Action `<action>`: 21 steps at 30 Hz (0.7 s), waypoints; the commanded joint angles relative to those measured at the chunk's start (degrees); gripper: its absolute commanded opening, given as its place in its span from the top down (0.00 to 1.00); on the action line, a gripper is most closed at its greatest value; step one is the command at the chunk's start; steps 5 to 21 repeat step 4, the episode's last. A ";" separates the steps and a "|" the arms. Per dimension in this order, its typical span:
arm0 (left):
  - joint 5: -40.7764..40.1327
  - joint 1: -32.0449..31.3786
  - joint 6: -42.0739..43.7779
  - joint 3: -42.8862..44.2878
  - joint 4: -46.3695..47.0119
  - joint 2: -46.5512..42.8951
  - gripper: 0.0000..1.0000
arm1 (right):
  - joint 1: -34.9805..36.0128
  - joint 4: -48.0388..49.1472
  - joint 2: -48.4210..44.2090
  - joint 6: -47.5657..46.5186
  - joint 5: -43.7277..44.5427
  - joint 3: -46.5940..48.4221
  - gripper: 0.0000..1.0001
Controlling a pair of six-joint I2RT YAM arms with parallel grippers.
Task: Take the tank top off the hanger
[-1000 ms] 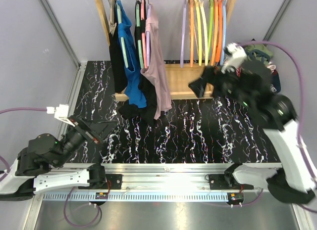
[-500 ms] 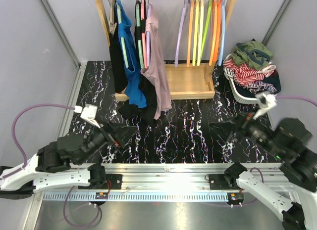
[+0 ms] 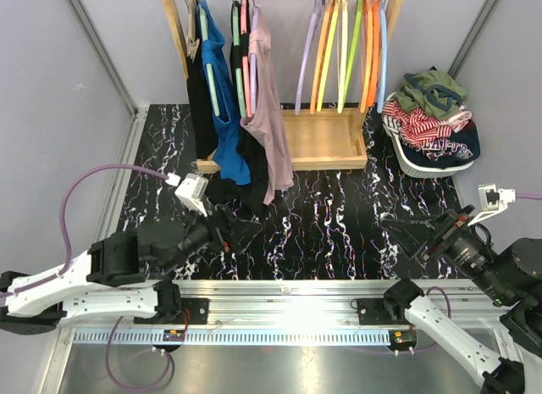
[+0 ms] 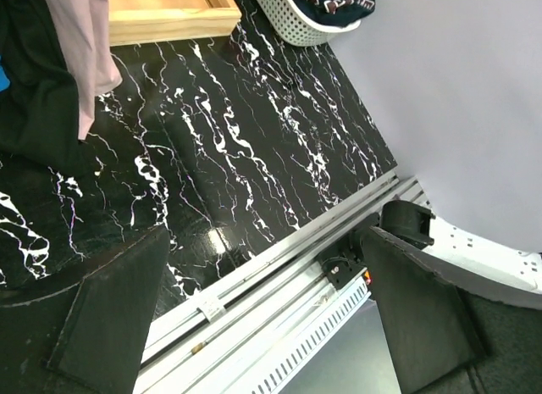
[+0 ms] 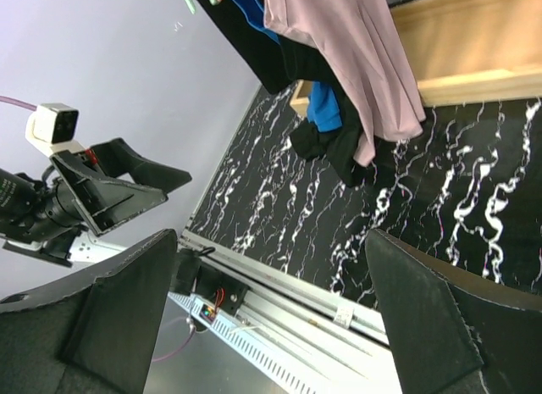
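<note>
Several tank tops hang on hangers at the left of the wooden rack: black, blue, black, and a mauve one in front. The mauve one also shows in the right wrist view and the left wrist view. My left gripper is open and empty, well above the marble floor just in front of the hanging clothes. My right gripper is open and empty, well above the floor at the near right, far from the rack. Both wrist views show wide-open jaws, the left gripper and the right gripper, with nothing between them.
Several empty coloured hangers hang at the right of the rail. A white basket piled with clothes stands at the right. The rack's wooden base tray lies behind. A metal rail runs along the near edge.
My right arm has swung down from the empty hangers to the near right. My left arm has moved right and slightly down. The empty hangers are swinging.
</note>
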 commanded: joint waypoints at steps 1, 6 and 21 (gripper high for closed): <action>1.73 -0.02 1.58 3.97 1.65 2.90 0.01 | 0.24 -2.82 0.10 1.97 1.26 0.22 0.00; 1.91 0.07 3.16 4.16 1.65 4.67 0.01 | 0.24 -4.94 0.98 3.12 2.05 -0.65 0.00; 1.91 0.07 3.16 4.16 1.65 4.67 0.01 | 0.24 -4.94 0.98 3.12 2.05 -0.65 0.00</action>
